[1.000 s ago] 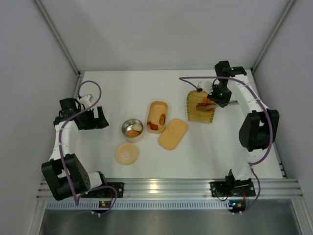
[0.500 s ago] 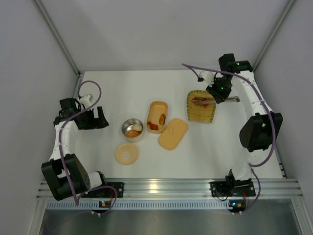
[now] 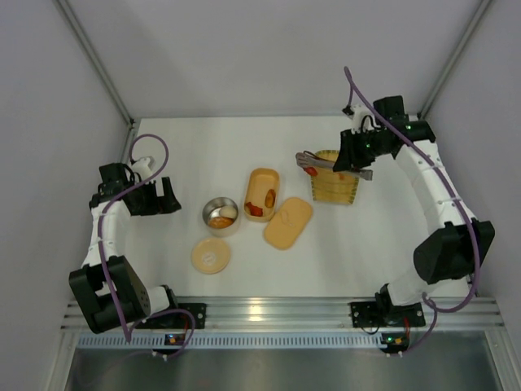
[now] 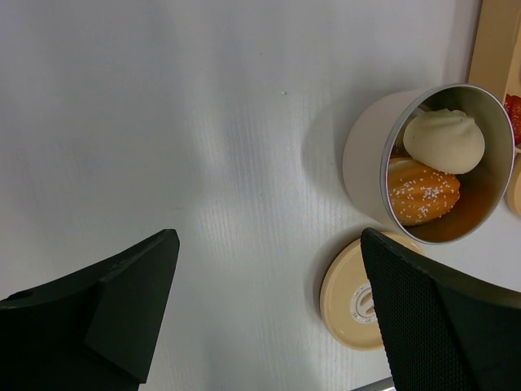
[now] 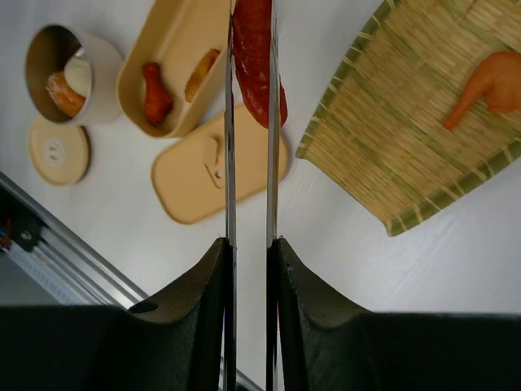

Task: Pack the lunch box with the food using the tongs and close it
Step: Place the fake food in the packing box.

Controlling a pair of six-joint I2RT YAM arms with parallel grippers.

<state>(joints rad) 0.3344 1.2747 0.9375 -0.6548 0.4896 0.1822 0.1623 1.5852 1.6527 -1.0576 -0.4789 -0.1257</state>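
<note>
White matt table (image 3: pixel 244 155), finely ribbed when seen close from the left wrist. Pale grey walls on three sides, a slanting metal post in each far corner. Ribbed aluminium rail (image 3: pixel 277 314) along the near edge, both arm bases bolted to it, tiny lit dots at each base. Purple cables looped along both arms.

Writing: only a small raised mark at the centre of the round lid (image 4: pixel 350 293) – too small to read.

Left gripper (image 3: pixel 165 195) at the left side of the table, jaws spread wide, nothing between them. From its own camera (image 4: pixel 269 240), tin (image 4: pixel 366 155) ahead and to the right, well clear of the fingers.

Right gripper (image 3: pixel 352 159) clenched on the tongs (image 3: pixel 334 165), up over the tray (image 3: pixel 335 191), tongs pointing left. Red piece (image 5: pixel 254 65) pinched between the tong tips – from the right wrist, seen above the table between box and tray.

Box (image 3: pixel 262 194) open at mid-table, a red chunk and an orange chunk inside. Flat lid (image 3: pixel 287 222) lying just beside it, on the near right. Tin left of the box, open, with a white ball (image 4: pixel 444 140) and a speckled orange piece (image 4: pixel 423 191) inside. Round lid flat on the table, on the near side of the tin. One orange piece (image 5: pixel 488 85) lying on the tray.
</note>
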